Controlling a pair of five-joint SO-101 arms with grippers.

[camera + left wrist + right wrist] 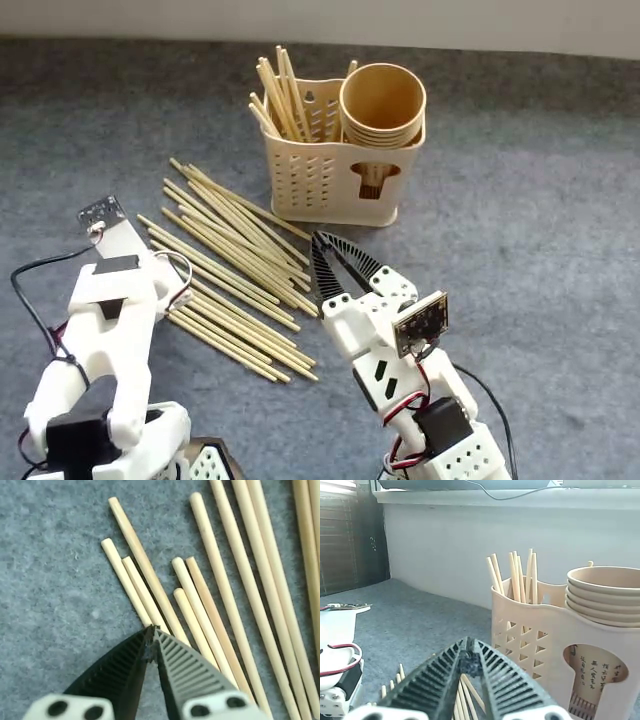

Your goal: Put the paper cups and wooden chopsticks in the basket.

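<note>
A cream slotted basket point(318, 178) stands on the grey carpet. A stack of paper cups point(383, 100) fills its right compartment point(600, 597), and several wooden chopsticks point(280, 92) stand upright in its left one point(516, 580). Several loose chopsticks point(232, 268) lie fanned on the carpet in front of the basket. My left gripper point(152, 630) is shut, its tips at the left ends of these chopsticks point(200, 605), with nothing between the fingers. My right gripper point(318, 240) is shut and empty, pointing at the basket point(535, 630) from the pile's right edge, with its tips point(469, 650) close together.
The white left arm point(110, 320) covers the carpet left of the pile, and its cable loops beside it. The right arm's body point(400, 370) fills the near middle. Bare carpet point(540, 250) stretches right of the basket.
</note>
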